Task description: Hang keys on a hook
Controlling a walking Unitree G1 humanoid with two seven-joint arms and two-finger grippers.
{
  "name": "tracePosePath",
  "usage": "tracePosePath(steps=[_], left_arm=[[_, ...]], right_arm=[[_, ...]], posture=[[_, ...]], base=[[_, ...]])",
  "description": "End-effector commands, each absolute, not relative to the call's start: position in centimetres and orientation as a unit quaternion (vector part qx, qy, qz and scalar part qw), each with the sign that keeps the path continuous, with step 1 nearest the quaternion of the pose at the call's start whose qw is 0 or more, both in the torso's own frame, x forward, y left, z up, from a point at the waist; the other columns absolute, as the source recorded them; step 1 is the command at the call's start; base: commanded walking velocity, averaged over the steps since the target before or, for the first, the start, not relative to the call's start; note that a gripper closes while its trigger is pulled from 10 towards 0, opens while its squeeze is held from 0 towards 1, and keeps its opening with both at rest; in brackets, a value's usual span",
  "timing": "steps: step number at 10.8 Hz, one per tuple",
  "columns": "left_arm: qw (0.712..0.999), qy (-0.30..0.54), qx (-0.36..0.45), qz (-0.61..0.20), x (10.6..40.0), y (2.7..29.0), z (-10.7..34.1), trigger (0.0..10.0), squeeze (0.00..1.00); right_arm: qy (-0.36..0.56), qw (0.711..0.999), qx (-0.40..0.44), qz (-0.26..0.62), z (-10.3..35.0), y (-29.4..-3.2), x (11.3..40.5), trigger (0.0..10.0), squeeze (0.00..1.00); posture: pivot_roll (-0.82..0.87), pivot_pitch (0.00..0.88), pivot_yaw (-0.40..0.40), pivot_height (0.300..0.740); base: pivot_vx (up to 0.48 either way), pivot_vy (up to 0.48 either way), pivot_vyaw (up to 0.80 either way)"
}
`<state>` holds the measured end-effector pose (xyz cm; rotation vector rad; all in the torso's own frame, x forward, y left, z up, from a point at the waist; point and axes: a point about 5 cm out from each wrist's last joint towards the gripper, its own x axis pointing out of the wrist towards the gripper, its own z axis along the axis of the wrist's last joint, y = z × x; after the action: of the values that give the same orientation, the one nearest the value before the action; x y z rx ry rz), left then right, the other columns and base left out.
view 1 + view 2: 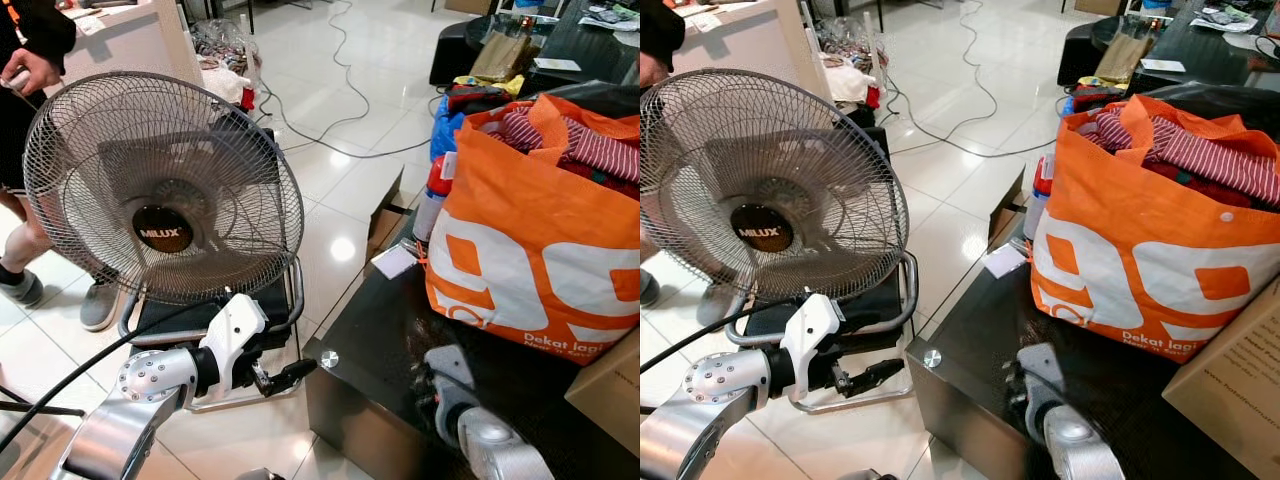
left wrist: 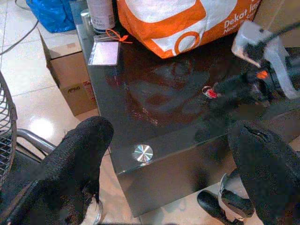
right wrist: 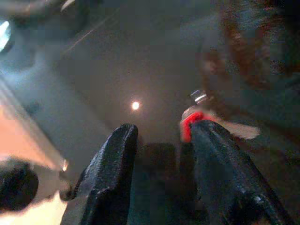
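A small red-headed key with a metal ring (image 3: 190,123) lies on the dark glass table (image 1: 380,330), also caught in the left wrist view as a red speck (image 2: 209,93). My right gripper (image 3: 161,133) hovers low over the table with its jaws apart, and the key sits against the inner side of one fingertip (image 3: 206,136). From the head, that right gripper (image 1: 430,385) is near the table's front edge. My left gripper (image 1: 288,377) is open with nothing in it, held off the table's left corner above the floor.
A large floor fan (image 1: 160,190) stands at the left, with a person's legs (image 1: 20,250) behind it. An orange bag of clothes (image 1: 540,250) fills the table's right side, beside a spray can (image 1: 432,200). Cardboard box (image 1: 610,390) at front right; cables (image 1: 340,120) cross the tiled floor.
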<state>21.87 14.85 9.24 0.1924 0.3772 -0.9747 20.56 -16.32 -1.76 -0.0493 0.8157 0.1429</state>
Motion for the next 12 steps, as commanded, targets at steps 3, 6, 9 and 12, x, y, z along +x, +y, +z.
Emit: tracePosePath(steps=[3, 6, 9, 12], left_arm=[[0.861, 0.178, 0.095, -0.467, 21.9, 15.0, 9.2, 10.0, 0.06], [0.860, 0.179, 0.093, -0.469, 21.9, 14.9, 9.2, 10.0, 0.06], [0.859, 0.179, 0.095, -0.470, 21.9, 15.0, 9.3, 10.0, 0.07], [0.858, 0.180, 0.095, -0.471, 21.7, 15.0, 9.4, 10.0, 0.07]], right_arm=[[0.368, 0.929, -0.009, 0.045, -0.8, -16.1, 21.5, 10.0, 0.00], [0.344, 0.938, -0.029, 0.030, -0.9, -15.6, 22.6, 10.0, 0.00], [0.346, 0.936, -0.052, 0.042, -1.5, -15.4, 23.3, 10.0, 0.00], [0.355, 0.931, -0.071, 0.052, -2.2, -15.6, 23.5, 10.0, 0.00]], posture=[[-0.02, 0.000, 0.054, 0.740], [-0.02, 0.000, 0.056, 0.740], [-0.01, 0.000, 0.056, 0.740], [0.00, 0.000, 0.056, 0.740]], base=[[0.000, 0.000, 0.00], [0.000, 0.000, 0.00], [0.000, 0.000, 0.00], [0.000, 0.000, 0.00]])
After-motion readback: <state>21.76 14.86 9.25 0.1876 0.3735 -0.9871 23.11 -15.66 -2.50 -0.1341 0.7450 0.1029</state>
